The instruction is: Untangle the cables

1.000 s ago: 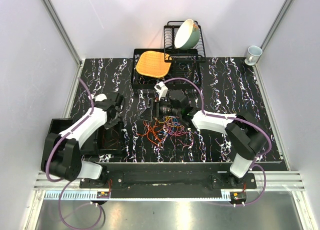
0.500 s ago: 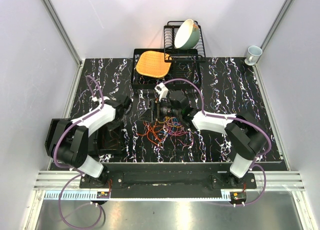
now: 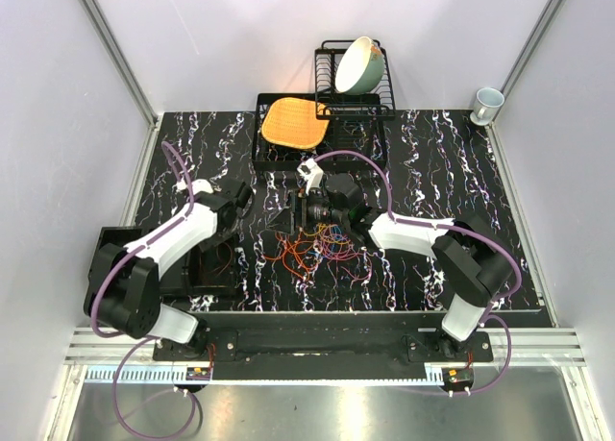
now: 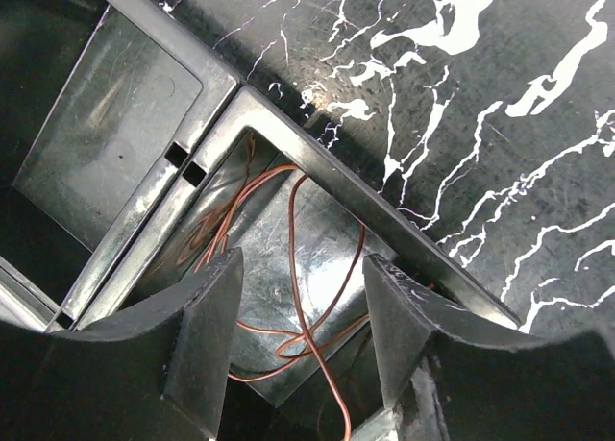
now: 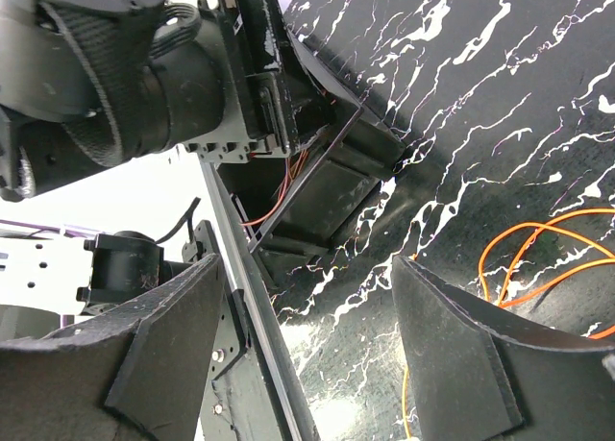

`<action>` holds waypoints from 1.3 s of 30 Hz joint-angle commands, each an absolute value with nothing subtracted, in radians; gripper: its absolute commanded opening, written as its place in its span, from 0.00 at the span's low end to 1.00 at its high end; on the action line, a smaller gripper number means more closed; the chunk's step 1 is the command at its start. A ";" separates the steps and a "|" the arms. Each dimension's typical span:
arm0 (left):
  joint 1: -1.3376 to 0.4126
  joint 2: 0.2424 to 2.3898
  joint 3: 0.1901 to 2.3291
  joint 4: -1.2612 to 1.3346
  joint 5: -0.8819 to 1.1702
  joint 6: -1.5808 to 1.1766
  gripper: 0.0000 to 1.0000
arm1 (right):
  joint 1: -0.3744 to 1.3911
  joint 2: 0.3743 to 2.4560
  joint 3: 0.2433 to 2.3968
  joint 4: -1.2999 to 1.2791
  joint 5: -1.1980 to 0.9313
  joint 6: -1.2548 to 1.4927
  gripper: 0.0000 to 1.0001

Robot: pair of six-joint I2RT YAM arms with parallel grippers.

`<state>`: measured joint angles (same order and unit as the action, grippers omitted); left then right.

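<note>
The cables [image 3: 312, 244] form a loose tangle of orange-red, yellow, blue and purple loops at the middle of the marbled table. One orange-red cable [image 4: 298, 258] lies apart from it, inside a compartment of the black tray [image 3: 197, 268]. My left gripper [image 4: 303, 302] hangs open just above that compartment, fingers either side of the loose wire without touching it; from above, the left gripper [image 3: 229, 220] sits at the tray's far right corner. My right gripper [image 5: 307, 345] is open and empty at the tangle's far edge, with orange loops [image 5: 538, 239] to its right; from above, the right gripper [image 3: 296, 213] shows there.
A black dish rack [image 3: 332, 95] holding a pale green bowl [image 3: 360, 64] stands at the back. A woven orange mat [image 3: 291, 121] lies in a black frame beside it. A white mug [image 3: 488, 103] stands at the back right corner. Walls enclose the table.
My left gripper has gone from shut to open, letting the orange-red cable drop into the tray, and its wrist has shifted slightly toward the far side. The right arm has stayed still.
</note>
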<state>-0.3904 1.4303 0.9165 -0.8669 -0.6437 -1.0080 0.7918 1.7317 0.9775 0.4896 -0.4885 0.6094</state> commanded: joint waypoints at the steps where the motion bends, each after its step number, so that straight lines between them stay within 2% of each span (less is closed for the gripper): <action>1: -0.393 1.374 0.956 -0.873 -0.672 -0.986 0.60 | 0.793 1.717 0.979 0.538 -0.491 0.595 0.76; 5: -0.393 1.348 0.982 -0.913 -0.689 -0.982 0.71 | 0.793 1.712 0.974 0.537 -0.488 0.592 0.76; 6: -0.393 1.341 0.998 -0.925 -0.693 -0.979 0.78 | 0.793 1.713 0.974 0.537 -0.488 0.591 0.77; 9: -0.393 1.298 1.031 -0.957 -0.701 -0.963 0.88 | 0.793 1.707 0.973 0.529 -0.476 0.584 0.77; 13: -0.411 1.236 1.077 -0.979 -0.716 -0.911 0.93 | 0.792 1.692 0.968 0.499 -0.431 0.575 0.77; 18: -0.486 1.206 1.135 -0.991 -0.709 -0.822 0.95 | 0.784 1.655 0.968 0.425 -0.324 0.580 0.77; 22: -0.564 1.221 1.157 -0.957 -0.663 -0.758 0.99 | 0.778 1.600 0.991 0.266 -0.085 0.580 0.78; 30: -0.707 1.322 1.172 -0.769 -0.545 -0.675 0.99 | 0.721 1.418 1.034 -0.136 0.366 0.649 0.96; 34: -0.722 1.394 1.154 -0.629 -0.402 -0.637 0.99 | 0.689 1.306 0.951 -0.184 0.660 0.704 1.00; 39: -0.726 1.524 1.186 -0.436 -0.139 -0.532 0.97 | 0.617 1.220 0.847 -0.156 0.721 0.674 1.00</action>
